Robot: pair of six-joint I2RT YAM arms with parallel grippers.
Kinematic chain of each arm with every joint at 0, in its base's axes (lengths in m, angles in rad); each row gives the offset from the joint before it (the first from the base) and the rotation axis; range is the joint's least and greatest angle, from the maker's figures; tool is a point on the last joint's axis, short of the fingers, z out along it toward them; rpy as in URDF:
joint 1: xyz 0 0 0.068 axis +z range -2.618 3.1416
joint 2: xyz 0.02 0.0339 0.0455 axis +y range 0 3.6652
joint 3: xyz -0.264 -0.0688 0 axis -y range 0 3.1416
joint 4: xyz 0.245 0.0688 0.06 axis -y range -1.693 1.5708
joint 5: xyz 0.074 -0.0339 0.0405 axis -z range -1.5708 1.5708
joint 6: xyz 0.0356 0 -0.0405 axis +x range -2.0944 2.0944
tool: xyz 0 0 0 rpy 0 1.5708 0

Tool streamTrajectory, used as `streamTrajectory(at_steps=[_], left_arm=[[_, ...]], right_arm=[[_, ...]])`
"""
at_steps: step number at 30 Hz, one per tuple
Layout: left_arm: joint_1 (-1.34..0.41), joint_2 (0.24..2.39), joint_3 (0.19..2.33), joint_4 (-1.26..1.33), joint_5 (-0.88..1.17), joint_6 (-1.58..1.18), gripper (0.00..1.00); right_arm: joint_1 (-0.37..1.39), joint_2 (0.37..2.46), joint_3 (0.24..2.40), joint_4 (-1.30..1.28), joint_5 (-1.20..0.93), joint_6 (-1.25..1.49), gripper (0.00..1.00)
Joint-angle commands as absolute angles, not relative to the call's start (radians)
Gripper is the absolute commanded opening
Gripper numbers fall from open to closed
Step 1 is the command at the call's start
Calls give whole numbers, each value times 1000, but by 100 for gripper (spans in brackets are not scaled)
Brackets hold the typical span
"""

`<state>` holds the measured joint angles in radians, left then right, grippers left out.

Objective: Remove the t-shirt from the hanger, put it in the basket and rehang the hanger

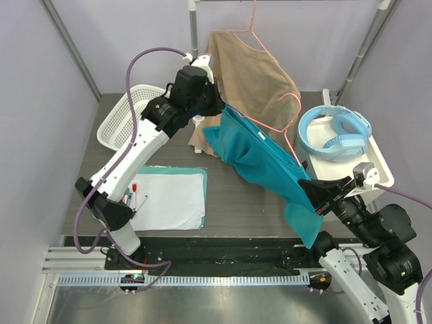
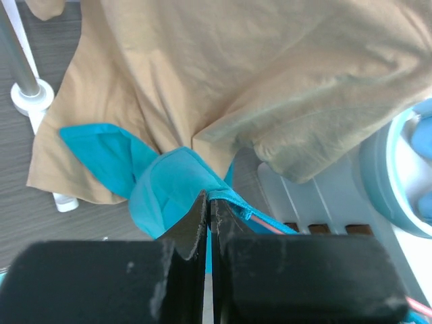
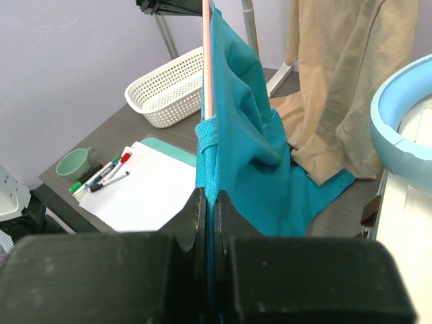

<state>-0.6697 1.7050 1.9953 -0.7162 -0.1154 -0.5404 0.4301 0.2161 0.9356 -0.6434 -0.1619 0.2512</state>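
A teal t-shirt [image 1: 260, 158] stretches diagonally above the table between my two grippers. A pink wire hanger [image 1: 291, 128] sticks out of its upper edge, with its hook looping over the tan shirt. My left gripper [image 1: 221, 108] is shut on the far end of the t-shirt; in the left wrist view, the gripper [image 2: 208, 199] pinches a teal seam [image 2: 162, 189] right beside the pink hanger wire [image 2: 260, 221]. My right gripper [image 1: 309, 189] is shut on the near end; in the right wrist view, the gripper [image 3: 211, 196] clamps the teal edge [image 3: 250, 135] below the hanger rod [image 3: 206, 54].
A tan shirt [image 1: 250, 74] hangs on another pink hanger from the rack at the back. A white basket [image 1: 125, 115] stands at the back left. A clipboard with paper [image 1: 169, 199] and markers [image 1: 131, 196] lies front left. A white tray [image 1: 378, 169] holding blue headphones [image 1: 334, 131] sits right.
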Motion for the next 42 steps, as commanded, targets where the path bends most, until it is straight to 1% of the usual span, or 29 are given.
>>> streamTrajectory(at_steps=[1,3,5,8,9,11,14,20,23,28,33,34,35,37,38,39,40,42], left_arm=[[-519,1730,2033,-738,-346,-428,0],[-488,1738,2036,-742,-307,-426,0],[-460,1756,2057,-756,-224,-413,0],[-446,1786,2120,-831,-137,-394,0],[-446,1776,2108,-831,-103,-399,0],[-446,1750,2018,-784,-13,-417,0],[-446,1694,1876,-698,67,-478,0],[-468,1592,1688,-577,100,-569,0],[-505,1545,1631,-561,81,-577,0],[-583,1460,1499,-511,17,-583,0],[-618,1421,1454,-528,37,-562,1],[-630,1411,1444,-543,37,-560,4],[-638,1402,1436,-552,14,-557,12],[-653,1353,1410,-564,8,-552,26],[-657,1333,1399,-565,-29,-549,41],[-660,1281,1381,-563,-32,-548,48],[-669,1258,1368,-539,-35,-549,59],[-670,1204,1353,-502,35,-557,64]], right_arm=[[426,170,1040,-543,-158,224,1],[426,178,1045,-546,-216,219,1],[426,196,1054,-557,-261,201,1],[428,192,1055,-558,-213,196,1],[426,180,1051,-539,-184,198,1],[426,173,1032,-511,-135,204,1],[428,179,1000,-447,-86,225,1],[426,233,963,-356,-74,221,1],[426,281,945,-333,-78,241,1],[425,350,897,-203,-107,301,1],[425,463,899,-169,-92,311,1],[426,471,900,-167,-86,310,1],[426,479,907,-169,-83,308,1],[426,492,908,-163,-90,307,1],[426,497,908,-158,-95,307,1],[426,503,905,-158,-98,305,1],[426,509,899,-156,-100,308,1],[426,525,897,-147,-101,317,1]])
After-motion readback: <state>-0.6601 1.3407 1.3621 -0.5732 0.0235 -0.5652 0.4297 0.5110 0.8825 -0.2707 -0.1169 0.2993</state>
